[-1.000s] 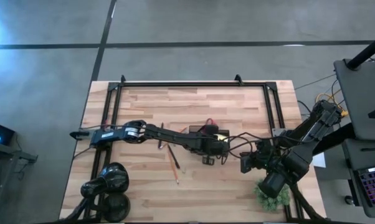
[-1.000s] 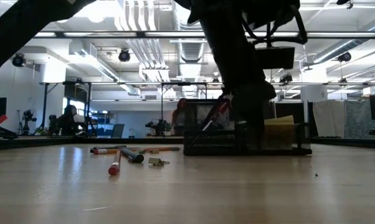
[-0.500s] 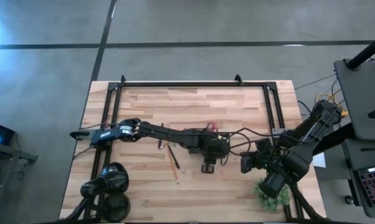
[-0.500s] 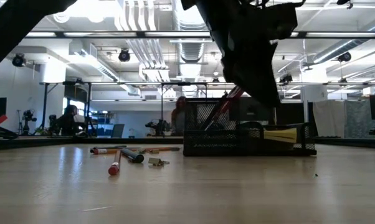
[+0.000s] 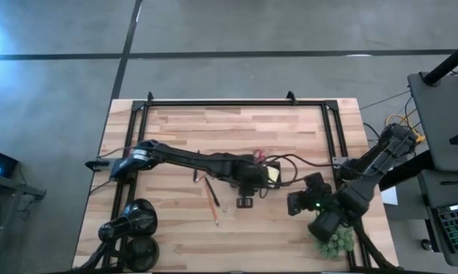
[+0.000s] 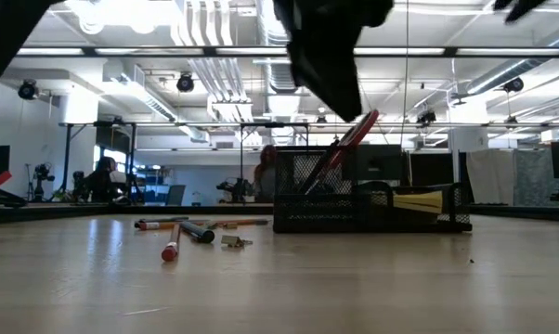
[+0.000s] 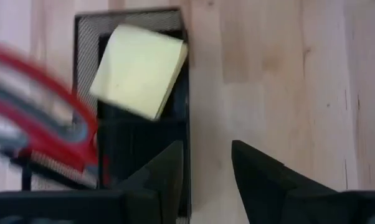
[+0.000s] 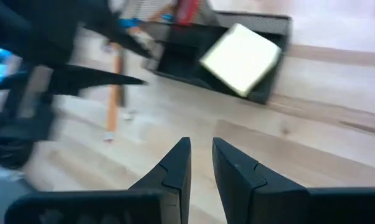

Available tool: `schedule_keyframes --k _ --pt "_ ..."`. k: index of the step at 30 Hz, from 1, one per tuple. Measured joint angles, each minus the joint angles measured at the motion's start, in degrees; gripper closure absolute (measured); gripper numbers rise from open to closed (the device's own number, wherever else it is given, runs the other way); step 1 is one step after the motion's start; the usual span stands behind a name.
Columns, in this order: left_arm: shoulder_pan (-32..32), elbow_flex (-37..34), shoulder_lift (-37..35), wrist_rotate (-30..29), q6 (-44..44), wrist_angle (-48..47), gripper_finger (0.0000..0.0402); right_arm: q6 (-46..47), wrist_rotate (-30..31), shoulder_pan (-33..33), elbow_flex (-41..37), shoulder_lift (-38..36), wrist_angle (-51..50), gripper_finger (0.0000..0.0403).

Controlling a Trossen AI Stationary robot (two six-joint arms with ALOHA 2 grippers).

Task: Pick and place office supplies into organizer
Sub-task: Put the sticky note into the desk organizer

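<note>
1. Found the left gripper (image 5: 246, 202) over the tabletop (image 5: 290, 129), just beside the organizer (image 5: 253, 166); fingers (image 7: 257, 169) spread apart, nothing between them.
2. Found the right gripper (image 5: 293, 202) hovering near the organizer's other side, behind and to the left of the green plant ball (image 5: 332, 243); fingers (image 8: 178, 163) drawn close with a narrow gap, grasping nothing.
3. Noted the black mesh organizer (image 6: 368, 211) standing on the wood, two compartments visible from the left wrist.
4. Saw the yellow note pad (image 7: 137, 70) lying tilted in one compartment, one corner propped on the organizer's rim (image 7: 186, 118); seen likewise from the right wrist (image 8: 242, 51) and at table height (image 6: 424, 199).
5. Saw the red-handled scissors (image 6: 352, 141) leaning in the taller compartment, handles poking above the mesh; also visible from overhead (image 5: 258, 156) and blurred at the left wrist (image 7: 44, 106).
6. Counted an orange pencil (image 5: 212, 202) and a dark pen (image 5: 211, 188) loose on the table, apart from the organizer; from table height, a red-tipped pen (image 6: 171, 249), a dark pen (image 6: 196, 230) and a small piece (image 6: 231, 241) too small to identify.
</note>
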Motion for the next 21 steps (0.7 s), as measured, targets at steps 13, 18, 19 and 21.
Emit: schedule_keyframes --k 13,18,19,21 --pt "-8.2 -35.1 -27.8 -6.1 -23.0 15.1 0.0278 -14.6 -10.4 -12.7 -15.3 -0.2 26.3 0.0344" --pt "-9.4 -45.1 -34.6 -8.6 -31.1 21.3 0.0279 -19.1 -9.9 -19.2 -17.4 -0.2 26.4 0.0344" --pt "-9.7 -46.5 -35.7 -9.1 -32.0 21.7 0.0279 -20.6 -10.7 -20.2 -17.8 -0.2 27.0 0.0344" --pt "-10.0 -48.4 -37.6 -10.0 -33.6 21.7 0.0279 -23.2 -12.6 -22.1 -18.7 0.1 27.9 0.0344"
